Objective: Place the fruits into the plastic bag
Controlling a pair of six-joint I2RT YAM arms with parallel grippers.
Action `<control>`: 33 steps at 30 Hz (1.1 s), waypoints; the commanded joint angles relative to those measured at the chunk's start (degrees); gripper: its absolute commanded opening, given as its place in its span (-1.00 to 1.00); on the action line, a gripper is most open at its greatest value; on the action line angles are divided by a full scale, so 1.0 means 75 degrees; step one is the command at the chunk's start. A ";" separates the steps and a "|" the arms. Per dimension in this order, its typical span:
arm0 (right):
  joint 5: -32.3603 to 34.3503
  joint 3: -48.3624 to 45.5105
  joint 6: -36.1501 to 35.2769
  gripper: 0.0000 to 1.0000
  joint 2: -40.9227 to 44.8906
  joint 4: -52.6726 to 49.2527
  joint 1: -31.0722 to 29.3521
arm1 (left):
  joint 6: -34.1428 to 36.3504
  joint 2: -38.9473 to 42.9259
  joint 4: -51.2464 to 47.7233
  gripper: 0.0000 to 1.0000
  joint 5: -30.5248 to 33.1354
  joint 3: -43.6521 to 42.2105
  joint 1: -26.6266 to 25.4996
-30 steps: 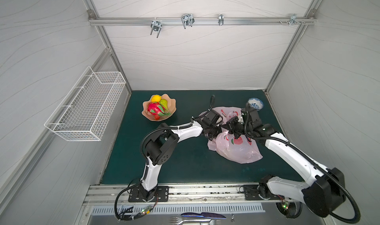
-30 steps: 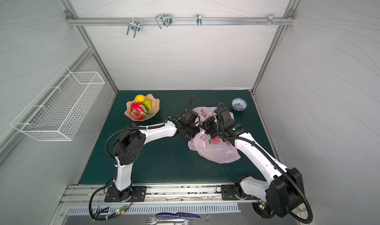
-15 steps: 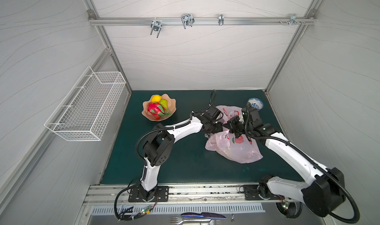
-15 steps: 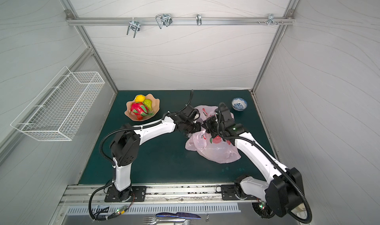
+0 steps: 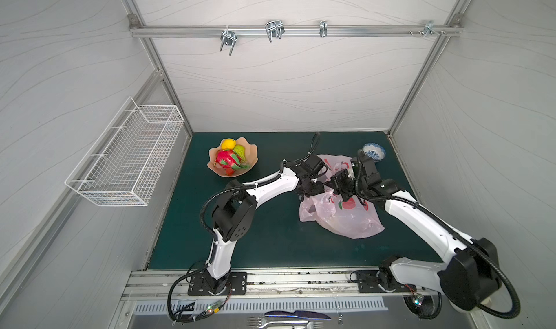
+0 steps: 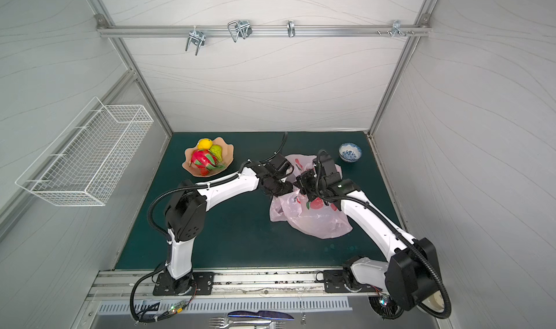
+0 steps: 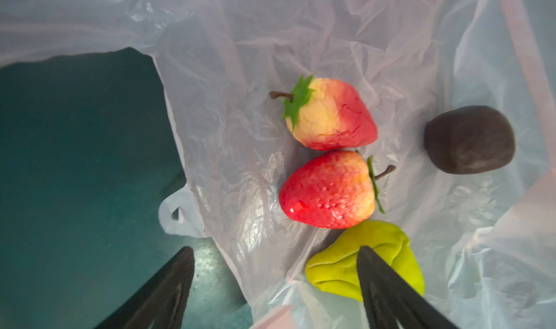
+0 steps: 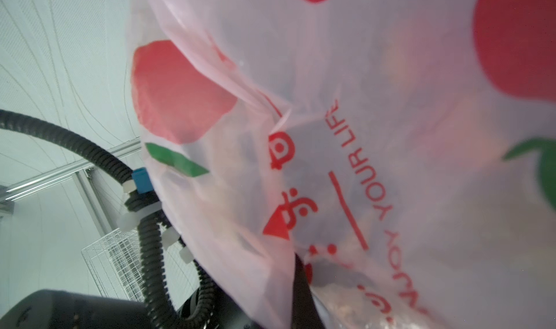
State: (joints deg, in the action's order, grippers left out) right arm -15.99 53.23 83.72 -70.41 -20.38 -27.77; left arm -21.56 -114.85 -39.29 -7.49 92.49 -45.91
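Left jaws spread wide above the open mouth of the plastic bag (image 5: 340, 222), centre-right on the counter (image 5: 270, 246). Right jaws clamped on the bag's top film. Inside: red strawberry (image 7: 328, 189), paler strawberry (image 7: 331, 114), dark round fruit (image 7: 469, 139), yellow-green creased fruit. Lemon (image 5: 228, 144), dragon fruit (image 5: 227, 159) in dish (image 5: 255, 153), far left.

The plastic bag (image 7: 301, 42) is lying on the mat (image 7: 75, 162). The left gripper (image 7: 273, 249) is hanging at its edge: one finger (image 7: 162, 288) is sitting outside over the mat, the other inside over the yellow-green creased fruit. Just past the fingertips, two strawberries (image 7: 328, 189) are lying in the bag, touching. The round fruit (image 7: 469, 139) is lying farther off, on the inside finger's side.
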 commanded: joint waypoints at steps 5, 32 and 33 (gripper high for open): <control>-0.0441 0.0309 0.0321 -1.00 -0.0171 0.0279 0.0187 | 0.0582 -0.0369 -0.0577 0.73 0.0543 0.0547 -0.0021; -0.0686 0.0355 0.0343 -1.00 -0.0010 0.0318 0.0222 | 0.0995 -0.0434 -0.0351 0.73 0.0210 0.0346 -0.0036; -0.0677 0.0355 0.0333 -1.00 0.0002 0.0266 0.0219 | 0.1035 -0.0398 -0.0289 0.73 0.0122 0.0314 -0.0042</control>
State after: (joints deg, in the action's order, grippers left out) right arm -20.38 54.39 84.66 -71.42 -18.48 -26.52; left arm -15.14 -118.56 -43.24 -4.03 95.18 -45.93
